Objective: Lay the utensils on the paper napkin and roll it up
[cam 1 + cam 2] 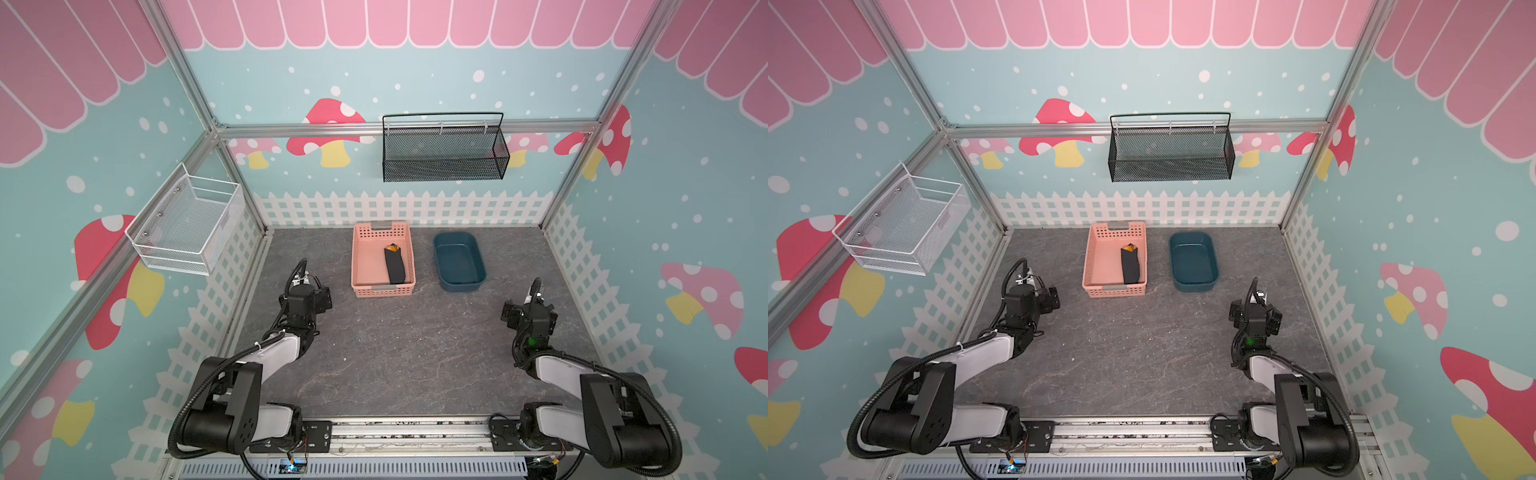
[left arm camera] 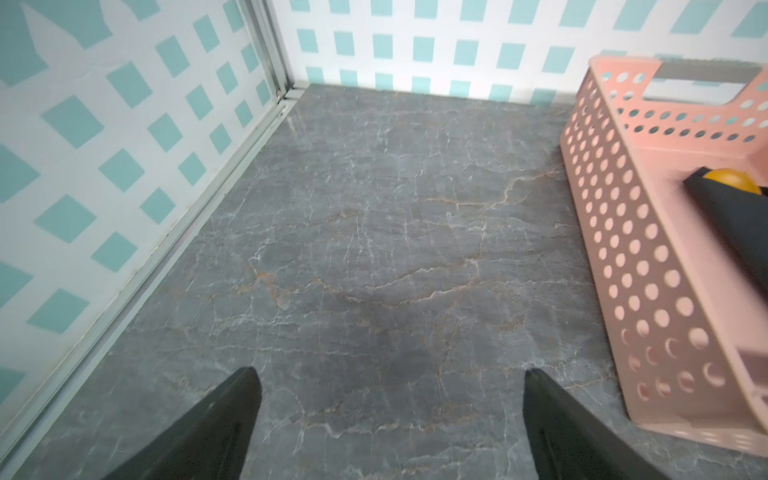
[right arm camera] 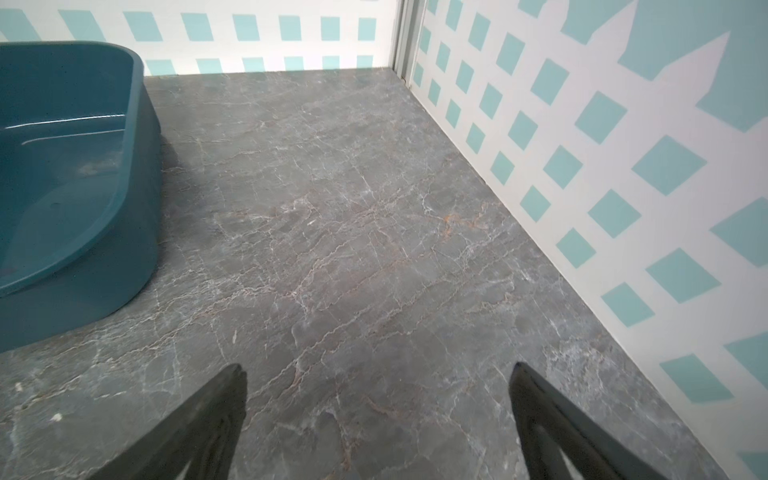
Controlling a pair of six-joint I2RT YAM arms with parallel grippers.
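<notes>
The paper napkin (image 1: pixel 395 267) (image 1: pixel 1130 269) is a black rolled bundle lying inside the pink basket (image 1: pixel 355 257) (image 1: pixel 1088 259), against its right wall. Orange-yellow tips of the utensils (image 1: pixel 392 248) (image 1: pixel 1128 248) poke out of the roll's far end. In the left wrist view the napkin (image 2: pixel 735 216) and a rounded orange utensil end (image 2: pixel 729 181) show over the basket wall (image 2: pixel 623 232). My left gripper (image 2: pixel 390 374) is open over bare table, left of the basket. My right gripper (image 3: pixel 376 370) is open over bare table, right of the blue tub.
A dark blue oval tub (image 1: pixel 436 259) (image 3: pixel 137 124) stands beside the pink basket at the back. A black mesh basket (image 1: pixel 444 153) hangs on the back wall and a white wire basket (image 1: pixel 187 220) on the left wall. Walls close three sides of the grey marble table (image 1: pixel 395 353).
</notes>
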